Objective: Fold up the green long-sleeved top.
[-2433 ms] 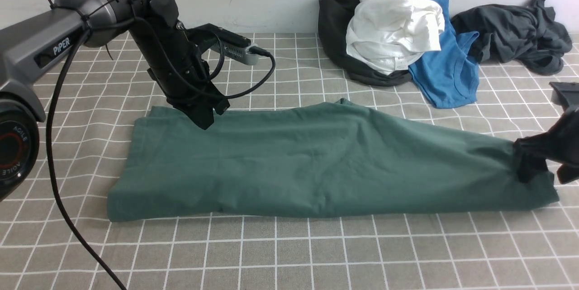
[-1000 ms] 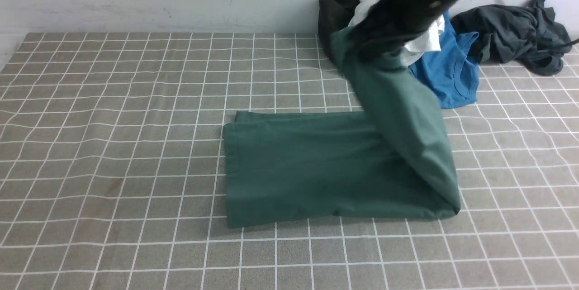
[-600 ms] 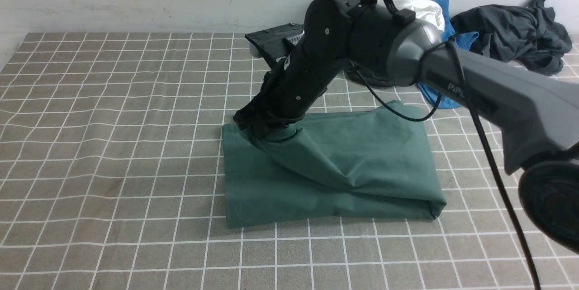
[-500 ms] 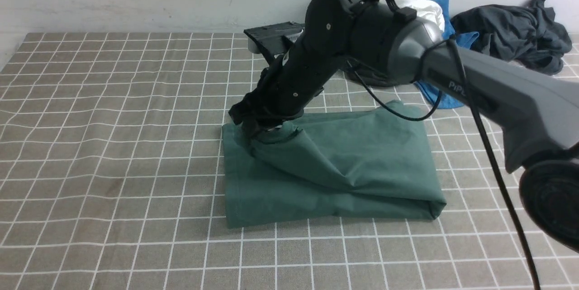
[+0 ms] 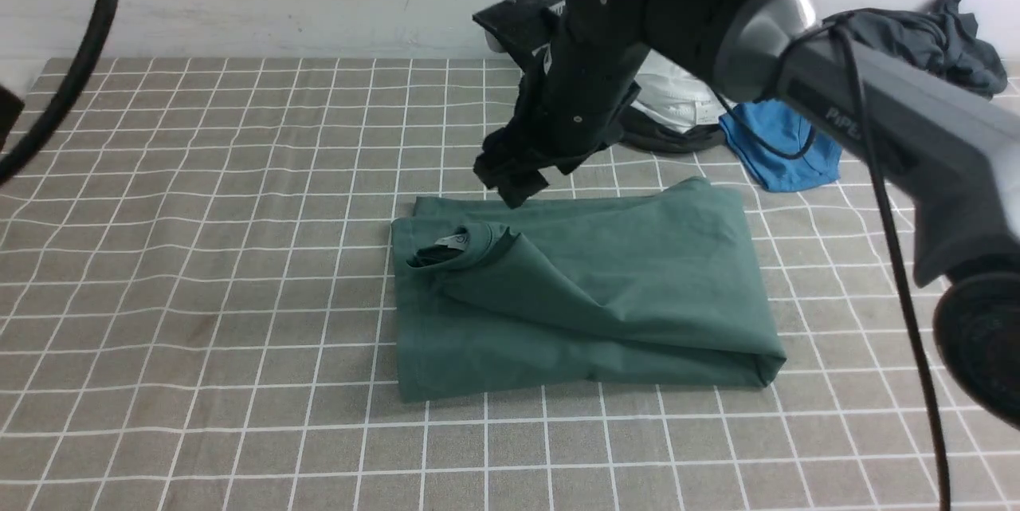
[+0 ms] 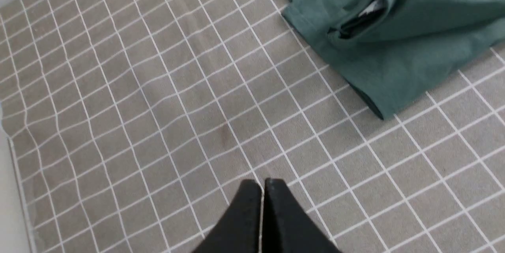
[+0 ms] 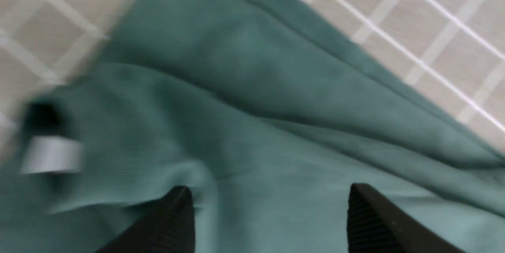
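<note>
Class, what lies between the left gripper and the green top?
Only bare checked tablecloth, between the left gripper and the green top; the left wrist view shows it.

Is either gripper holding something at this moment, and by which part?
Nothing is held. The right gripper stands open above the green long-sleeved top; the left gripper is shut and empty.

Green long-sleeved top [image 5: 621,288] soft matt cloth, tablecloth [image 5: 199,272] woven, right gripper [image 7: 270,192] jaws ribbed plastic
</note>
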You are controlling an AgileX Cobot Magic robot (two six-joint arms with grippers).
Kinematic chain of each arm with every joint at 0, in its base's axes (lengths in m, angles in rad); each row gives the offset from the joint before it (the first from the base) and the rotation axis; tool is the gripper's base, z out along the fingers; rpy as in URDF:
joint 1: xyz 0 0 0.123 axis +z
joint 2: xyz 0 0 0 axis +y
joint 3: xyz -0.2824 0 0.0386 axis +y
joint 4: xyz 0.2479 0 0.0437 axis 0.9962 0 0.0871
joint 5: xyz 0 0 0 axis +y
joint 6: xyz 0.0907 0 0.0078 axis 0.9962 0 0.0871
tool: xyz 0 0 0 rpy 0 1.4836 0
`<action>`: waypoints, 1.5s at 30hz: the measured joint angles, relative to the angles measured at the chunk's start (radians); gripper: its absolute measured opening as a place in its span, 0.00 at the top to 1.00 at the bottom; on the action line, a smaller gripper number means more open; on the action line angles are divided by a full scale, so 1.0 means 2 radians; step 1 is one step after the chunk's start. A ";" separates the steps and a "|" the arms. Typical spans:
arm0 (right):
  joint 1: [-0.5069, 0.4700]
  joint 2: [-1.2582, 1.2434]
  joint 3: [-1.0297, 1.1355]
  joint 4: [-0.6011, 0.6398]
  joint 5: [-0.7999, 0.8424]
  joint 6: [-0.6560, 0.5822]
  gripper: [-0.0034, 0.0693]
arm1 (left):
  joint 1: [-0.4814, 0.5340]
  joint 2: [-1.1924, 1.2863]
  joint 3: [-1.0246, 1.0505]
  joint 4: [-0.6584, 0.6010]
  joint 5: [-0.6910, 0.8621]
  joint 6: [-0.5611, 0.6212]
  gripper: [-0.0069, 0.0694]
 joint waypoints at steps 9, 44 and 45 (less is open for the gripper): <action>0.015 0.048 0.000 0.116 0.001 0.005 0.45 | 0.000 -0.041 0.080 0.006 -0.031 0.000 0.92; 0.070 -0.641 0.622 0.033 -0.263 0.000 0.81 | 0.000 -0.431 0.427 0.032 -0.189 -0.152 0.92; 0.070 -0.648 0.633 0.033 -0.268 0.000 0.82 | 0.000 -0.434 0.430 0.032 -0.192 -0.152 0.92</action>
